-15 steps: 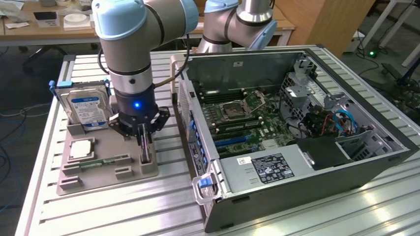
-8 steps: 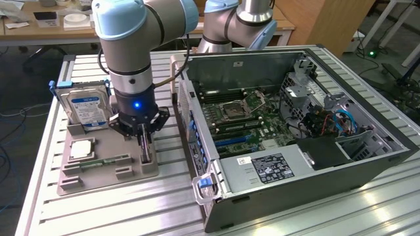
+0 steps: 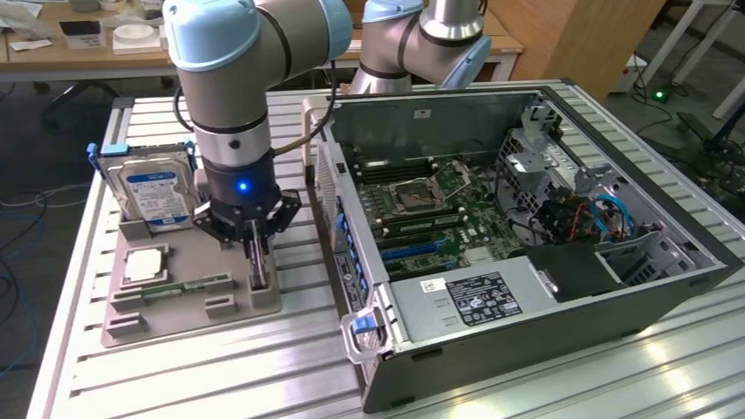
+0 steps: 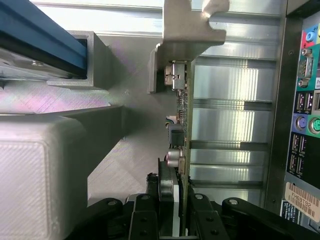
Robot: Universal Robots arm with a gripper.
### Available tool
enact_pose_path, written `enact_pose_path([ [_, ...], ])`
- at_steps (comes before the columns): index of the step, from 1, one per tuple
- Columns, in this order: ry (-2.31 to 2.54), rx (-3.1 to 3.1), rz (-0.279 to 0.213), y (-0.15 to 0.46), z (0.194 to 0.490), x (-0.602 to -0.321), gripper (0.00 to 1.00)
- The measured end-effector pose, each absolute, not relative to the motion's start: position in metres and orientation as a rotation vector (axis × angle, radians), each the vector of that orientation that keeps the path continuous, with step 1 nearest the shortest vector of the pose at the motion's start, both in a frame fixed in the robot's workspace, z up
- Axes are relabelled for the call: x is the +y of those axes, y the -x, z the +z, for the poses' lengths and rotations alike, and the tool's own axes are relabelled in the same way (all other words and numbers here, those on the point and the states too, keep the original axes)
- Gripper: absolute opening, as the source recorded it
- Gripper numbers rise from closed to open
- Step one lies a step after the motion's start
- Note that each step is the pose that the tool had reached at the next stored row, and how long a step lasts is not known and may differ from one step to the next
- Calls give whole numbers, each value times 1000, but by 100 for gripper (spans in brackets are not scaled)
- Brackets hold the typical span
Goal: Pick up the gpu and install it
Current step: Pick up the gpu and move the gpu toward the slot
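Observation:
The gpu stands on edge in a slot at the right side of the beige holder tray. My gripper reaches straight down over it, with a black finger on each side of the card. In the wrist view the gpu is seen edge-on, its metal bracket at the far end and small components along the board. My gripper is shut on the card's near end, with the fingers pressed against both faces. The card still sits in the tray.
The open computer case lies to the exterior view's right, motherboard exposed. Its rear ports are close beside the card. On the tray are a blue-labelled hard drive, a processor and a green memory stick.

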State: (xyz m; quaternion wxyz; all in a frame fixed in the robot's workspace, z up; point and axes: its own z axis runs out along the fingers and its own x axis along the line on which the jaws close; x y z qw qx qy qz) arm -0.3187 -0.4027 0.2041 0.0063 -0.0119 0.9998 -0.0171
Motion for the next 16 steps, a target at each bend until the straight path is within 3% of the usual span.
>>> enact_pose_path([
  [16, 37, 3128, -53, 319, 218, -403, 28],
])
